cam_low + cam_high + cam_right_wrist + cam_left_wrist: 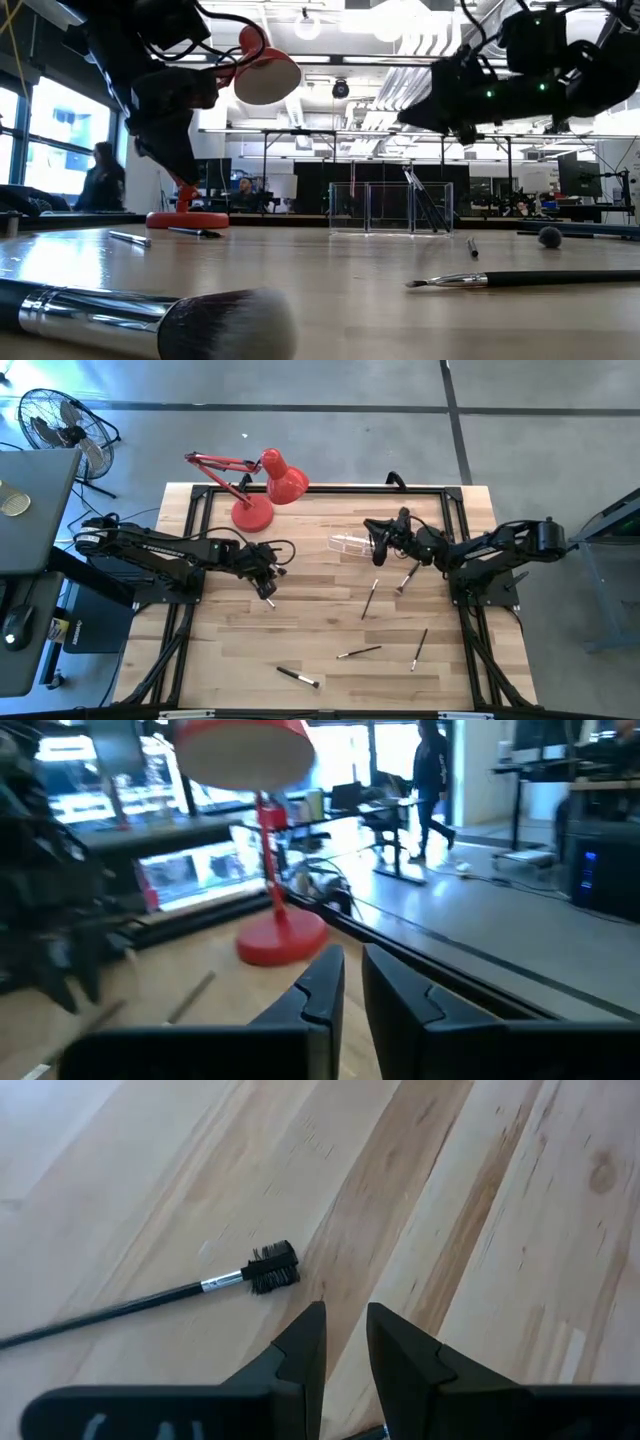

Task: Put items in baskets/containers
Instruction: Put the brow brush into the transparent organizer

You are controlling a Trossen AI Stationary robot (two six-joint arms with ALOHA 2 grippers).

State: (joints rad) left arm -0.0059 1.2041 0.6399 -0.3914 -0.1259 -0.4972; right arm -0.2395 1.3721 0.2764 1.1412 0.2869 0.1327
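The clear holder (352,543) stands on the far middle of the table; in the low view the holder (390,208) has a few dark brushes leaning inside it. Several brushes lie flat on the wood: (369,600), (405,578), (358,652), (419,648), (298,677). My right gripper (380,545) hovers by the holder's right end, raised, with the fingers (350,970) shut and nothing between them. My left gripper (268,588) hangs over the table's left middle, part open, just above a black comb-headed brush (270,1267).
A red desk lamp (262,490) stands on the far left of the table, its shade reaching toward the holder. A fat brush (150,320) and a thin one (520,280) lie near the near edge. Bare wood (320,615) lies between the arms. People show in the room behind.
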